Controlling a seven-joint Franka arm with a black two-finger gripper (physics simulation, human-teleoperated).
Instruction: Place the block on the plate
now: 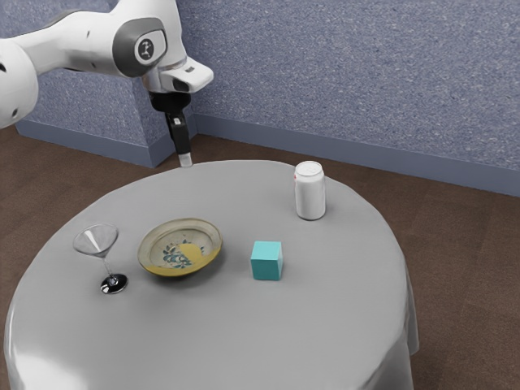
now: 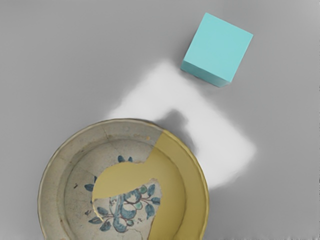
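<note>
My gripper hangs in the air at the table's far edge in the exterior view, pointing down, apart from block and plate; whether it is open or shut cannot be told. The turquoise block rests on the table, a short gap to the exterior view's right of the plate. That plate is a shallow, patterned dish with a yellow patch and nothing on it. From the wrist view, the block and the plate lie below my hand, apart from each other.
A white can stands behind the block, toward the exterior view's right. A stemmed glass with a black foot is close by the plate on the exterior view's left. The round grey table has a curved edge.
</note>
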